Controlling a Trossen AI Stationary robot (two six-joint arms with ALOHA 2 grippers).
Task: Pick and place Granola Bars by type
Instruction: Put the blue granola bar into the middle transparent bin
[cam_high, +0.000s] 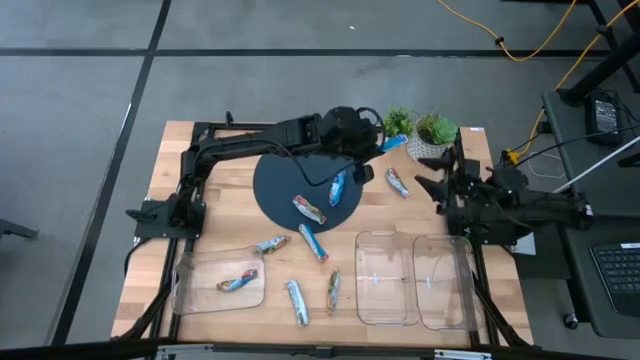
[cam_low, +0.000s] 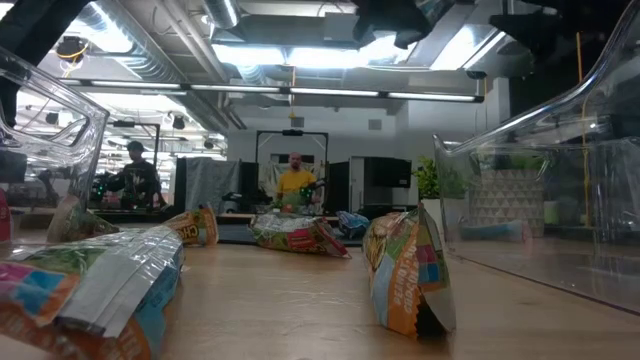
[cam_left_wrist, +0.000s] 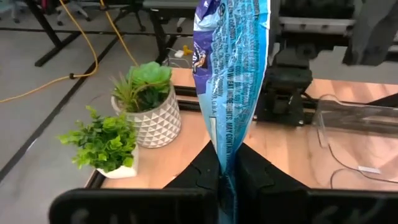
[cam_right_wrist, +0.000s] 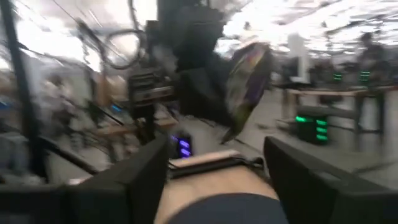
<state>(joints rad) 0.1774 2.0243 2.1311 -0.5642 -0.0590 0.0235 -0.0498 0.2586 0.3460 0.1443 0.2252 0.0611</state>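
Left wrist view only: left gripper (cam_left_wrist: 227, 180) clenching a blue-wrapped bar (cam_left_wrist: 230, 74) by its lower end, wrapper standing upright; printed small text running down the crinkled foil.
High view only: showing the spread of the Granola Bars (cam_high: 310, 210); left gripper (cam_high: 375, 150) reaching over the far edge of the dark round mat (cam_high: 275, 185), blue bar (cam_high: 392, 142) sticking out toward the plants.
Right wrist view: right gripper (cam_right_wrist: 217, 165) standing released, fingers (cam_right_wrist: 149, 168) wide apart and gripping nothing; heavily blurred, a bar-like shape hanging beyond, not resolvable.
Right arm: moving at the right edge of the worktop (cam_high: 225, 225), gripper (cam_high: 435, 185) pointing inward.
Low view only: looking level across the wood, an orange-and-green bar (cam_low: 405, 270) lying end-on near the lens, two people (cam_low: 293, 178) sitting far back in the room.
Surface: wooden worktop carrying three clear trays (cam_high: 385, 280) along the near edge; left tray (cam_high: 195, 295) holding one bar (cam_high: 237, 283), the other two holding none.
Room: grey floor, yellow cable (cam_high: 530, 45), two potted plants (cam_high: 425, 130) at the far edge.
Bars' look: shiny crinkled wrappers, blue, green, silver, red-orange; two lying on the mat, others loose on the wood between mat and trays.
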